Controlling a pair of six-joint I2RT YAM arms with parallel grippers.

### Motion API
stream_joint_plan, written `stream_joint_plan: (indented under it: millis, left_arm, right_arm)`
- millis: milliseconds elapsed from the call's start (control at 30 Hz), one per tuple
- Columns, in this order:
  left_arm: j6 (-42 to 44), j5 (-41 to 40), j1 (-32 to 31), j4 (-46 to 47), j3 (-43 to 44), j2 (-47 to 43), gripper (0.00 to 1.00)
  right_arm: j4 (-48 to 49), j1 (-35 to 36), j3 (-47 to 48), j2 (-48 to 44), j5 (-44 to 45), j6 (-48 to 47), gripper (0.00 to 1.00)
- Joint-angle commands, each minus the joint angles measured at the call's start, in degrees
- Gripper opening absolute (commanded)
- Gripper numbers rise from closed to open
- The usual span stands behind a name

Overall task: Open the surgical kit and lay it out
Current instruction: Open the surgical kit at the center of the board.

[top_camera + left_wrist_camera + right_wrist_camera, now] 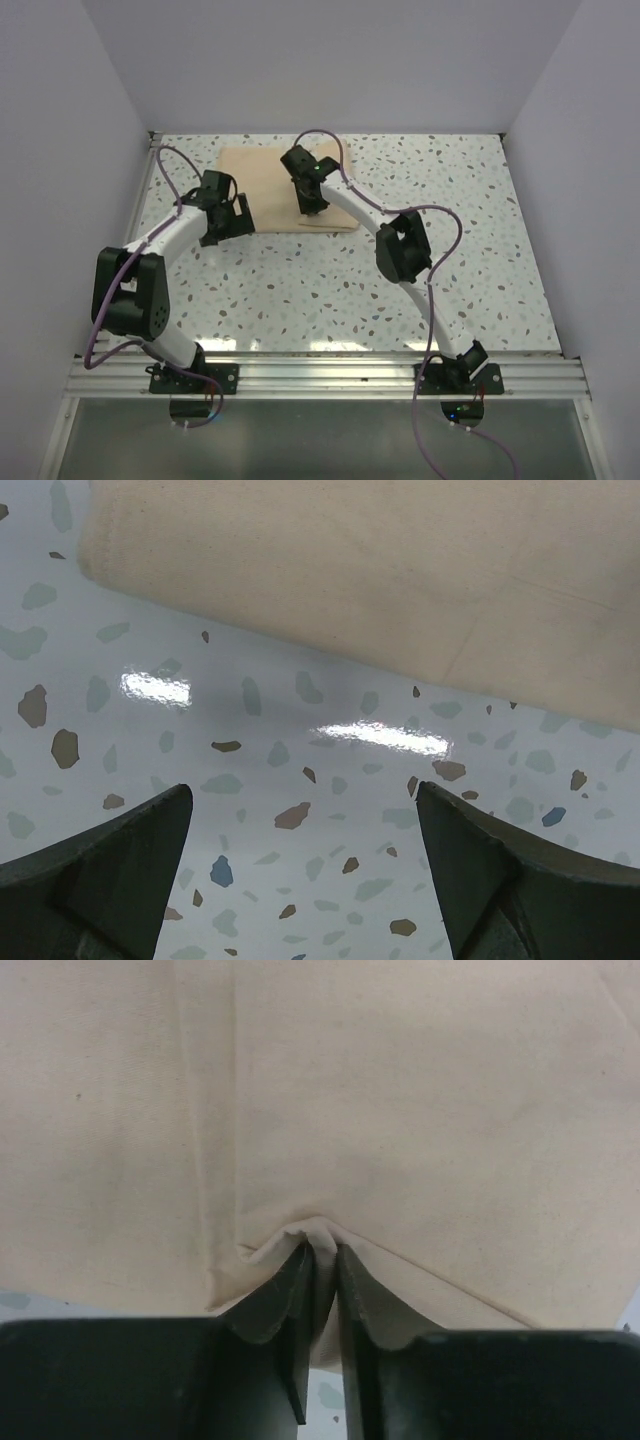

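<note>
On speckled table [280, 290], right hand [322, 1260] pinching cloth [400, 1110]

- Speckled terrazzo tabletop [300, 290], white with grey and brown flecks, catching glare.
- Plain pale walls [330, 60] on three sides.
- Aluminium rail [330, 375] along the near edge.

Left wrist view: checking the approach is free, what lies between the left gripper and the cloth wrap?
Only bare speckled tabletop; nothing sits between the open left gripper and the cloth wrap, as the left wrist view shows.
</note>
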Motion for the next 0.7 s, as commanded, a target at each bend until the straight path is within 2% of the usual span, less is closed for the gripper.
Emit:
stream_joint_plan:
  millis: [0, 33, 67, 233, 333, 500, 667]
  left_arm:
    - [1.0, 0.79, 0.73, 2.24, 0.22, 0.45, 0.97]
    - [0.91, 0.97, 0.73, 2.24, 0.22, 0.71, 0.97]
    - [0.83, 0.97, 0.73, 2.24, 0.31, 0.71, 0.97]
    - [0.91, -0.08, 0.73, 1.46, 1.62, 1.42, 0.96]
    - [1.53, -2.02, 0.73, 0.23, 3.47, 2.73, 0.97]
    - [1.88, -3.78, 0.73, -1.45, 6.28, 5.37, 0.96]
    - [1.7, -3.96, 0.73, -1.71, 8.22, 7.04, 0.96]
  right_arm:
    - [0.43, 0.02, -1.26, -2.9, -1.71, -1.27, 0.12]
    - [0.25, -0.06, -1.43, -3.26, -1.62, -1.36, 0.02]
    - [0.17, -0.06, -1.69, -3.69, -1.44, -1.44, 0.0]
    - [0.43, -2.87, -1.96, -8.86, 1.97, -1.27, 0.0]
    - [1.56, -8.05, -5.46, -13.18, 2.95, 1.53, 0.0]
    - [3.94, -15.78, -17.68, -25.13, 9.62, 2.33, 0.0]
    - [0.87, -18.43, -30.33, -32.51, 19.9, 4.97, 0.0]
